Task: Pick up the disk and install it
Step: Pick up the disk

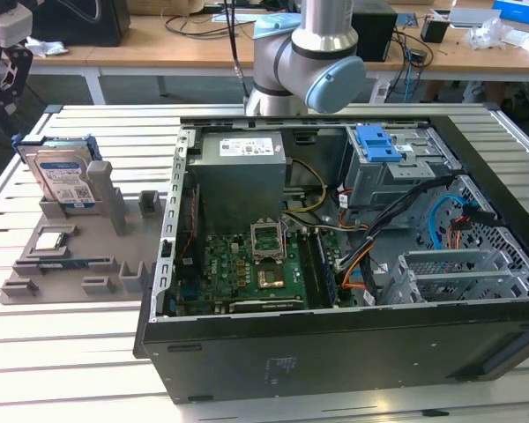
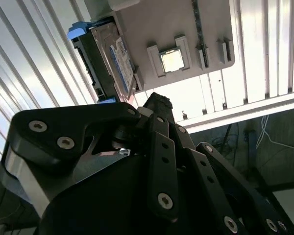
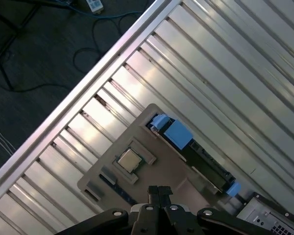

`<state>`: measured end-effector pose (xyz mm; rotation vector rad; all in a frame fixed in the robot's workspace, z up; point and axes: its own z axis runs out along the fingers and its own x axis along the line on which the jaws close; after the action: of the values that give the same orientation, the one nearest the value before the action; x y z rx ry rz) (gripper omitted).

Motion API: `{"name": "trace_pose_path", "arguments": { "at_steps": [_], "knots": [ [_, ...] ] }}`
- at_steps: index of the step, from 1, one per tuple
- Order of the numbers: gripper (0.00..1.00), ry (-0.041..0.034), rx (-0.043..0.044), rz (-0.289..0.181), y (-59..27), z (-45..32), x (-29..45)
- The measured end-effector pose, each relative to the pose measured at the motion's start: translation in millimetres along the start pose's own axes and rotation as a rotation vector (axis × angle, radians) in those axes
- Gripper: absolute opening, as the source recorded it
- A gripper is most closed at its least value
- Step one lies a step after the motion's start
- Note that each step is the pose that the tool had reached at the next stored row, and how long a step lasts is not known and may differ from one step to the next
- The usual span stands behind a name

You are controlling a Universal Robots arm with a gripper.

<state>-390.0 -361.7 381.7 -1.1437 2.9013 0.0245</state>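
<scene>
The disk (image 1: 64,174) stands upright on its edge in a slot of the grey holder plate (image 1: 115,256), at the exterior view's left, its white-and-blue label facing front and the blue bracket around it. In the second wrist view the disk (image 2: 115,58) lies beyond my gripper (image 2: 157,100). In the first wrist view the disk (image 3: 198,152) is seen edge-on, blue bracket end uppermost. My gripper (image 3: 159,190) hangs high above the holder plate with its fingertips together and nothing between them. The arm (image 1: 309,53) rises behind the computer case.
An open computer case (image 1: 335,352) lies at the exterior view's right, with a motherboard (image 1: 247,264), a grey power supply (image 1: 242,167) and a blue-tabbed drive bay (image 1: 377,143). A small square silver chip (image 1: 51,240) sits on the holder plate. The table is slatted metal (image 1: 62,344).
</scene>
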Motion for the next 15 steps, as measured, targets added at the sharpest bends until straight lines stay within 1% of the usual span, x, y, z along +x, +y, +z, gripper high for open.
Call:
{"name": "trace_pose_path", "arguments": {
  "at_steps": [3,10,15],
  "knots": [
    [0.11,0.0003,-0.0009,-0.035,0.0,0.0,0.0],
    [0.11,0.0007,-0.0027,-0.102,0.0,0.0,0.0],
    [0.11,0.0012,-0.0046,-0.175,0.0,0.0,0.0]
  ]
}}
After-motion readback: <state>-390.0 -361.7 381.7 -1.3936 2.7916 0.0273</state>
